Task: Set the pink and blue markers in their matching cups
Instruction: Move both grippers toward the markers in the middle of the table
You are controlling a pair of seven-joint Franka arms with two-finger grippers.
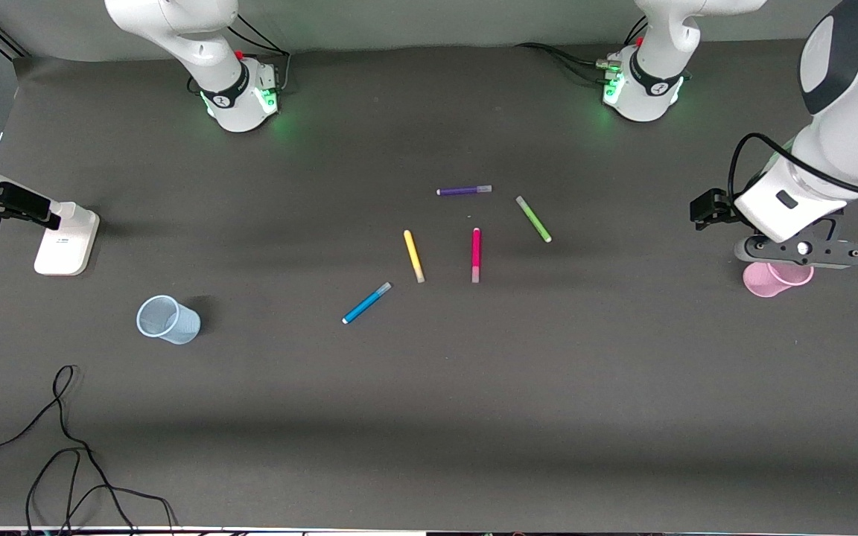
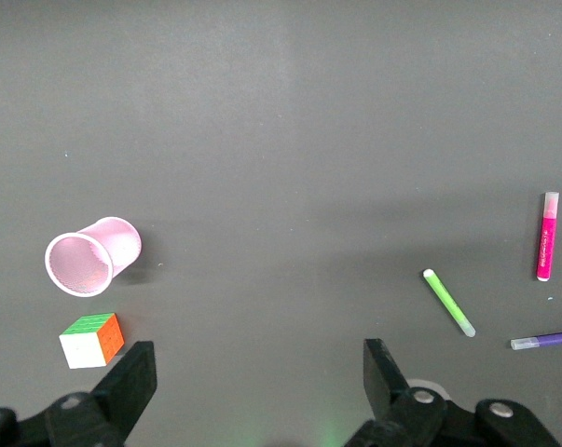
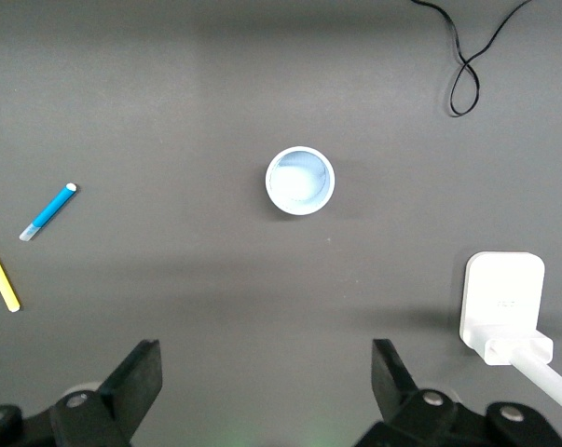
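The pink marker (image 1: pixel 476 254) and the blue marker (image 1: pixel 366 303) lie flat mid-table, the blue one nearer the front camera. The pale blue cup (image 1: pixel 167 319) stands toward the right arm's end, the pink cup (image 1: pixel 775 279) toward the left arm's end. My left gripper (image 1: pixel 801 251) hangs over the table beside the pink cup; in the left wrist view it (image 2: pixel 259 382) is open and empty, with the pink cup (image 2: pixel 92 261) and pink marker (image 2: pixel 547 236) in sight. My right gripper (image 3: pixel 267 382) is open and empty, high over the table beside the blue cup (image 3: pixel 300 181); the blue marker (image 3: pixel 48 212) shows there too.
Yellow (image 1: pixel 414 255), purple (image 1: pixel 464 190) and green (image 1: pixel 533 219) pens lie around the pink marker. A colour cube (image 2: pixel 92 338) sits by the pink cup. A white camera stand (image 1: pixel 64 238) and a loose black cable (image 1: pixel 64 432) are toward the right arm's end.
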